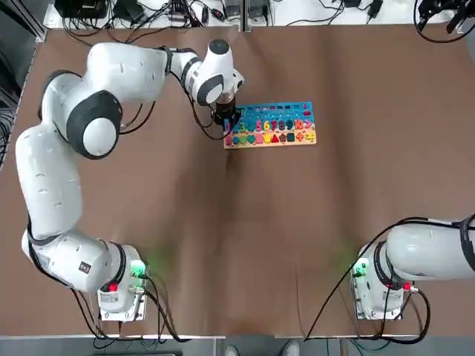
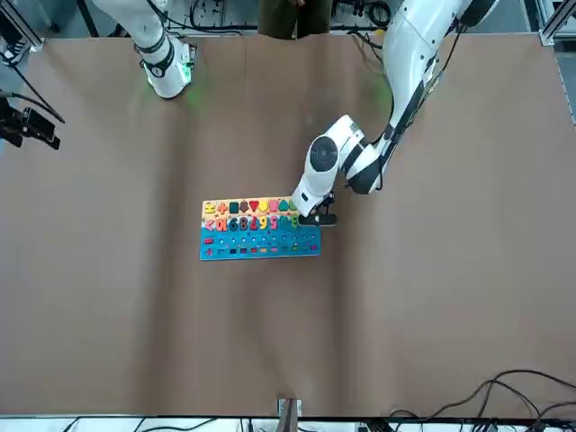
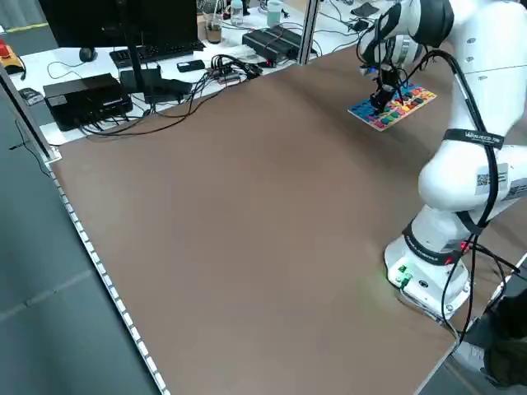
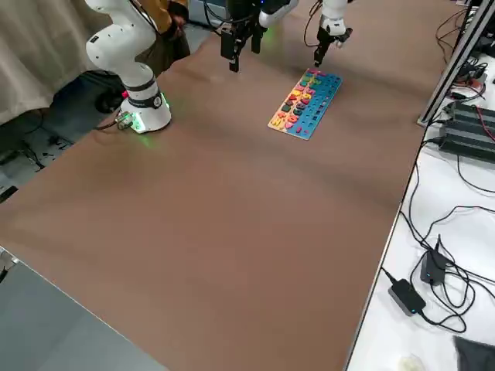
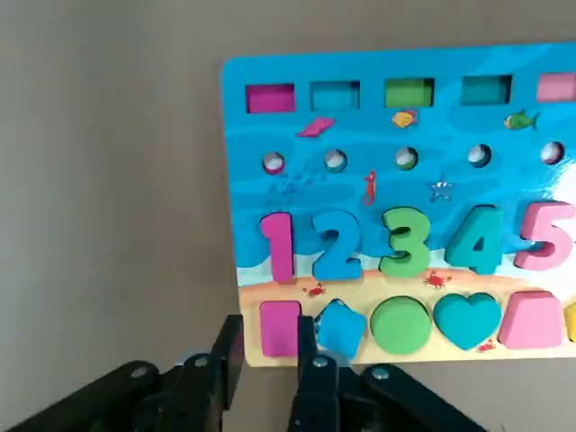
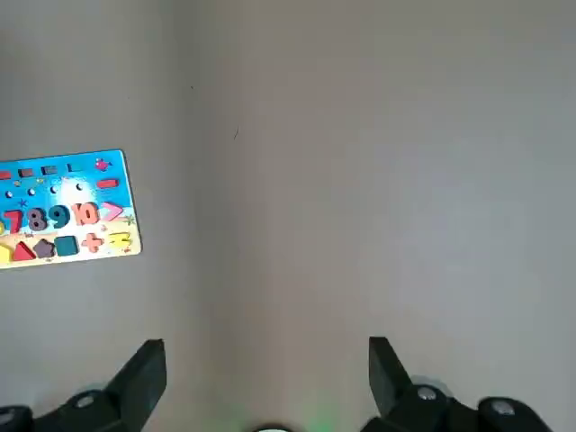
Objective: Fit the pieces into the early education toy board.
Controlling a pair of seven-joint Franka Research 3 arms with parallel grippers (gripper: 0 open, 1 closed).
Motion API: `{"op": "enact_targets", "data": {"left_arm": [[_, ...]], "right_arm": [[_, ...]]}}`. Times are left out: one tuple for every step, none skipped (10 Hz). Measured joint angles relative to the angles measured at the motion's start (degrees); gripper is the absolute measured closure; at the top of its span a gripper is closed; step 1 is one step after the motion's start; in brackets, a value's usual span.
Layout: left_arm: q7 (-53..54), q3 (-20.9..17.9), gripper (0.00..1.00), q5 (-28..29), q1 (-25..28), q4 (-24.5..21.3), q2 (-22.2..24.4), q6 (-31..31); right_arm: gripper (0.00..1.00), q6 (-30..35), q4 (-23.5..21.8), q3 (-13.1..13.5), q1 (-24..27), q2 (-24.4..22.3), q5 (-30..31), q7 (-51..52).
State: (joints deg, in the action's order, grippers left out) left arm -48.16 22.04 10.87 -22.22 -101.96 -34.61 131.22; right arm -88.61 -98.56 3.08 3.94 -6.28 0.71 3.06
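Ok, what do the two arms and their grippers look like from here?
Both arms are glossy white with rounded grey-black joints, black cables along them, and green and red lights at the bases. The left gripper and right gripper are black.

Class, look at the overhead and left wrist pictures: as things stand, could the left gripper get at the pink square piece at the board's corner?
Probably yes. The left gripper already sits at that corner of the toy board, its fingers either side of the pink square piece. Nothing stands between them.

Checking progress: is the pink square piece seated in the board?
Seated: the pink square piece fills its recess in the blue toy board, between the left end effector's fingers.
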Motion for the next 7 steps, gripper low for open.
{"op": "enact_targets", "data": {"left_arm": [[0.2, 0.0, 0.69, 0.0, 0.4, 0.0, 1.0, -0.4], [1.0, 0.0, 0.69, 0.0, 1.1, 0.0, 1.8, -0.6], [1.8, 0.0, 0.68, 0.0, 1.7, 0.1, 2.6, -1.2], [2.5, 0.0, 0.67, 0.0, 2.2, 0.1, 3.5, -2.4], [3.5, 0.0, 0.63, 0.0, 2.9, 0.3, 4.8, -4.2], [4.5, 0.0, 0.59, 0.0, 4.1, 0.5, 6.6, -6.2], [5.8, 0.0, 0.44, 0.0, 5.7, 0.6, 8.5, -7.7]], "right_arm": [[0.01, 0.0, 0.0, 0.0, 0.0, 0.0, 0.0, 0.0], [0.01, 0.0, 0.0, 0.0, 0.0, 0.0, 0.0, 0.0], [0.01, 0.0, 0.0, 0.0, 0.0, 0.0, 0.0, 0.0], [0.01, 0.0, 0.0, 0.0, 0.0, 0.0, 0.0, 0.0], [0.01, 0.0, 0.0, 0.0, 0.0, 0.0, 0.0, 0.0], [0.01, 0.0, 0.0, 0.0, 0.0, 0.0, 0.0, 0.0], [0.01, 0.0, 0.1, 0.0, 0.0, 0.0, 0.0, 0.0]]}}
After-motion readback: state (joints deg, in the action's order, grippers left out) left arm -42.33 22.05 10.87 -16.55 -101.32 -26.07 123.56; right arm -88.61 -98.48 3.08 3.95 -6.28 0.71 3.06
